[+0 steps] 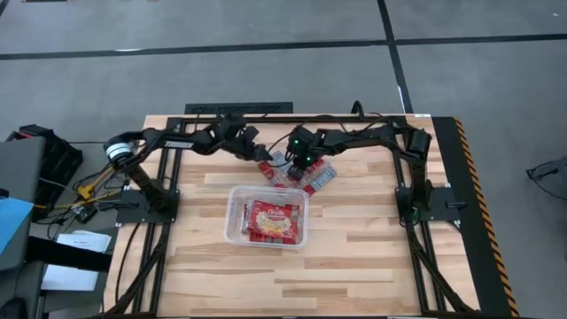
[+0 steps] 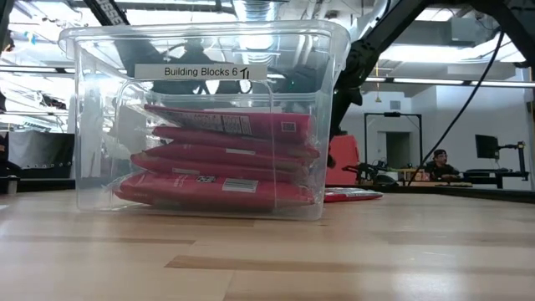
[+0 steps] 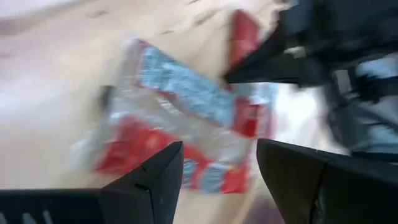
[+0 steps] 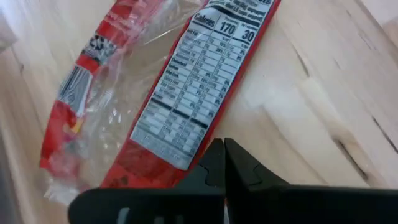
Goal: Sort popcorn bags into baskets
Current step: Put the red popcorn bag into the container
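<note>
Clear tub | stacked red popcorn bags inside | upright

A pale wooden table carries a clear tub near its middle; loose red popcorn bags lie just behind the tub.

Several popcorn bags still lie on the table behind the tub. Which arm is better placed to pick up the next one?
Probably the left. The left gripper is open, with loose popcorn bags lying just ahead of its fingers. The right gripper is shut beside a bag and must open first.
</note>
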Tool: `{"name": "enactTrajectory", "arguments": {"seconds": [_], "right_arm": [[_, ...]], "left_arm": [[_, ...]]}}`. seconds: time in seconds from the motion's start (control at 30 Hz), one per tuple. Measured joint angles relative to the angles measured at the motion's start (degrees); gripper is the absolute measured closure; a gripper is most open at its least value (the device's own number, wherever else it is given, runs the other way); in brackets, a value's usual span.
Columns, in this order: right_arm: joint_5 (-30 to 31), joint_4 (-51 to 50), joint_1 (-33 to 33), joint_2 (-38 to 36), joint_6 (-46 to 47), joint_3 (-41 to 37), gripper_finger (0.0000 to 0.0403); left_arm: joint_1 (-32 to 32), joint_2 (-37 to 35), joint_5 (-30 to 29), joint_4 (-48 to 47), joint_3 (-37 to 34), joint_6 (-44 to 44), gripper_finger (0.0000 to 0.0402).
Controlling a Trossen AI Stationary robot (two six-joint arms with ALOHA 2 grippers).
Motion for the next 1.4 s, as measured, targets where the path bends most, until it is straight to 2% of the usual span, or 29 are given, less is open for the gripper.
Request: {"name": "enactTrajectory", "arguments": {"seconds": [0.13, 0.27, 0.33, 0.6, 0.77, 0.97, 1.17, 1.4], "right_arm": [[0.0, -1.3, 0.5, -1.1, -0.1, 0.0, 0.0375], [0.0, -1.6, 1.7, -1.5, -0.5, 0.0, 0.0371], [0.0, -1.8, 2.4, -1.5, -0.5, 0.0, 0.0376], [0.0, -3.1, 3.9, -1.5, -1.5, 0.0, 0.0388], [0.1, -5.4, 3.9, -1.6, -1.1, 0.0, 0.0377], [0.4, -7.6, 5.0, -3.0, -1.3, 0.0, 0.0392], [0.6, -11.7, 5.8, -5.0, -1.5, 0.0, 0.0383], [1.2, -7.4, 6.8, -2.6, -3.1, -0.2, 0.0386]], "left_arm": [[0.1, -1.2, -7.5, -7.9, 1.4, 8.1, 0.0209], [-0.4, -1.1, -18.4, -12.5, 1.4, 10.8, 0.0208], [-0.4, -1.1, -20.4, -13.7, 1.4, 12.3, 0.0203], [-0.5, 0.0, -15.1, -12.0, 1.4, 12.6, 0.0137], [-1.3, 4.9, -13.0, -11.5, 1.3, 11.9, 0.0105], [-1.8, 10.1, -7.9, -4.2, 1.4, 6.6, 0.0101], [-2.2, 11.2, -7.1, -1.9, 1.4, 5.1, 0.0101], [-2.8, 12.0, -6.8, -0.3, 1.4, 3.8, 0.0101]]}}
